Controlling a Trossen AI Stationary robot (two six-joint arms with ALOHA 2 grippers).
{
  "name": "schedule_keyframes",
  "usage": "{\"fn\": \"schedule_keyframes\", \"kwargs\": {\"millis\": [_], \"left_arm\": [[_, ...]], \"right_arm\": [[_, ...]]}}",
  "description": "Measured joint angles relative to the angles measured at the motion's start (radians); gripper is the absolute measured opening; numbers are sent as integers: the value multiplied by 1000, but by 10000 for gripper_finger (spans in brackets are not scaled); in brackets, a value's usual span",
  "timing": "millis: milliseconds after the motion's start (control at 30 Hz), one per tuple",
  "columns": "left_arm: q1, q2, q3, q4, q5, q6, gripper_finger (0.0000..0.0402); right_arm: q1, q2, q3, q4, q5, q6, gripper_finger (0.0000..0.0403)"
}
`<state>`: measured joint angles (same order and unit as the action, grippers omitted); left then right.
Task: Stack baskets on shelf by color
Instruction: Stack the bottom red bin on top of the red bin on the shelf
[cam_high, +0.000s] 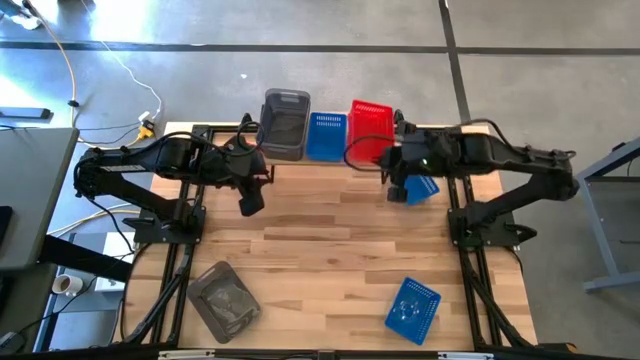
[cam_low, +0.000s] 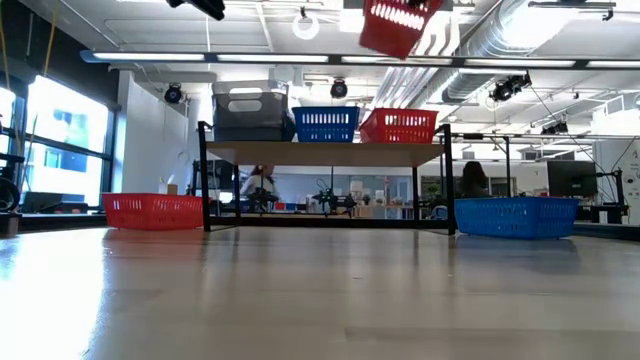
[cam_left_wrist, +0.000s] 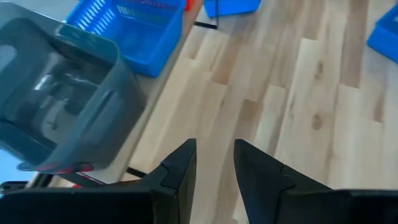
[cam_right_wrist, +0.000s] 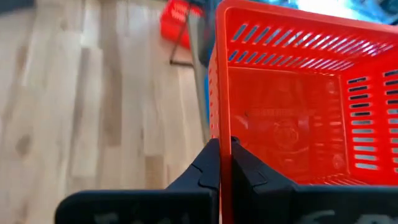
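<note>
The shelf (cam_low: 325, 153) stands at the table's far edge and carries a grey basket stack (cam_high: 285, 124), a blue basket (cam_high: 327, 136) and a red basket (cam_low: 400, 126). My right gripper (cam_right_wrist: 220, 163) is shut on another red basket (cam_low: 398, 24), held high above the shelf's right end. My left gripper (cam_left_wrist: 214, 163) is open and hovers over the table in front of the grey stack (cam_left_wrist: 56, 99), touching nothing. More baskets rest on the table: a red one (cam_low: 152, 210), a blue one (cam_high: 420, 188) under the right arm, a grey one (cam_high: 225, 298) and a blue one (cam_high: 412, 307). My right gripper pinches a side wall of the red basket at its rim (cam_right_wrist: 222, 127), one finger inside the basket and one outside. The basket is lifted clear and hangs tilted in the low view, above the red basket on the shelf.
The shelf's black legs (cam_low: 205, 185) stand at the far edge. Bare wood lies across the table's middle (cam_high: 330, 240). Both arm bases (cam_high: 160, 225) sit at the table's sides. A person (cam_low: 470, 180) sits in the room behind.
</note>
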<state>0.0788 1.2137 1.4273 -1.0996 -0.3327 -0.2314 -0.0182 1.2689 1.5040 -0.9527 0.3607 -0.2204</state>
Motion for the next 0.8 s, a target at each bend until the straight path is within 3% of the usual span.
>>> {"fn": "schedule_keyframes", "kwargs": {"millis": [200,500,800], "left_arm": [[0,0,0,0,-23,-1,99],[0,0,0,0,-23,-1,99],[0,0,0,0,-23,-1,99]], "right_arm": [[-148,11,0,-53,-68,-99,0],[-318,73,0,-79,-254,-288,0],[-404,148,0,-113,-294,-366,0]]}}
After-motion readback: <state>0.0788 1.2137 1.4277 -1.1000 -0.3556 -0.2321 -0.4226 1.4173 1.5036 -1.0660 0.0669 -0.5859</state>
